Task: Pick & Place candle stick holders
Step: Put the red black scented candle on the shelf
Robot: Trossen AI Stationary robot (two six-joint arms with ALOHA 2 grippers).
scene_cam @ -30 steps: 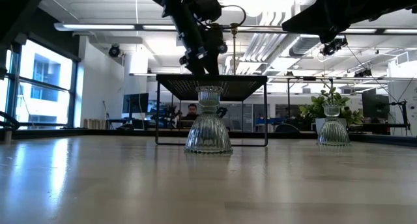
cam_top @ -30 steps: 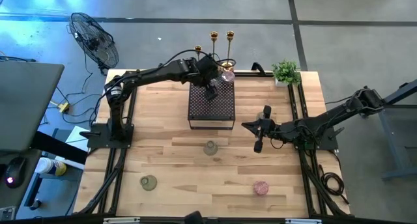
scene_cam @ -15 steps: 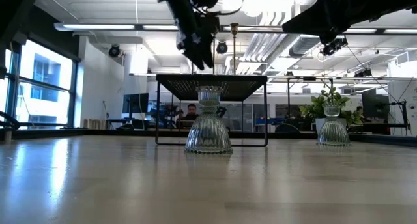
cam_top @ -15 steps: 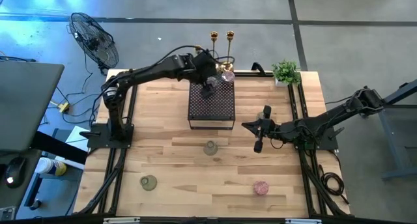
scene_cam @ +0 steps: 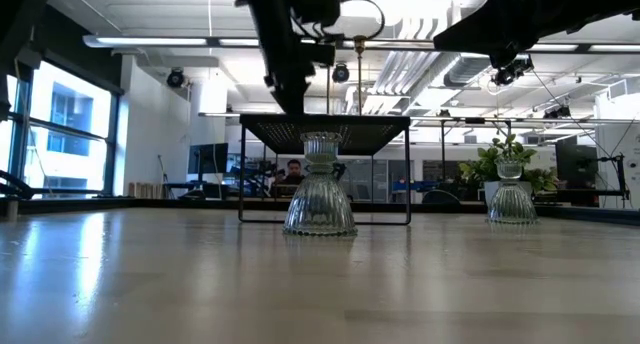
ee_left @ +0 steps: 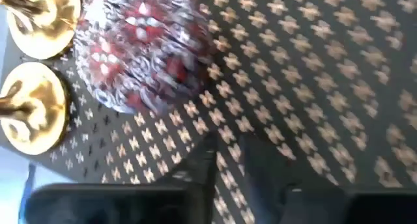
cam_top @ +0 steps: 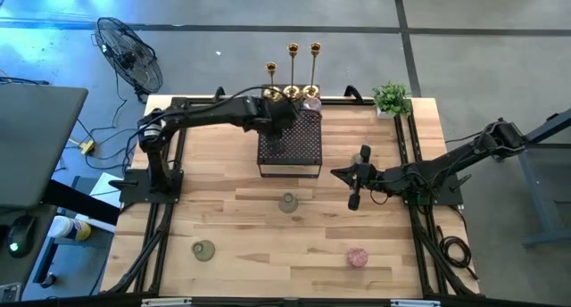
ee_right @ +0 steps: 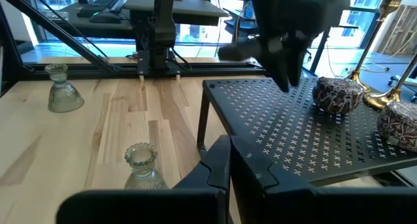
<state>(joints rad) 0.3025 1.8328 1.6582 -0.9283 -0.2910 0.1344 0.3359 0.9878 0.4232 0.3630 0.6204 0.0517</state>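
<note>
High view: left pincer (cam_top: 284, 127) above the black mesh stand (cam_top: 290, 146), no writing legible.

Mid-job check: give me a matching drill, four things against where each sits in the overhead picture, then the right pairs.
Things:
1. small green potted plant
2. pink glass cup on bare wood
3. black mesh rectangular stand
4. three shiny gold candlesticks

Places, as the overhead picture shows them:
A. near the wooden table's bottom edge, right of centre
B. table's top right corner
C. along the stand's top edge
D. middle of the table's upper half

Pairs: 1-B, 2-A, 3-D, 4-C
</note>
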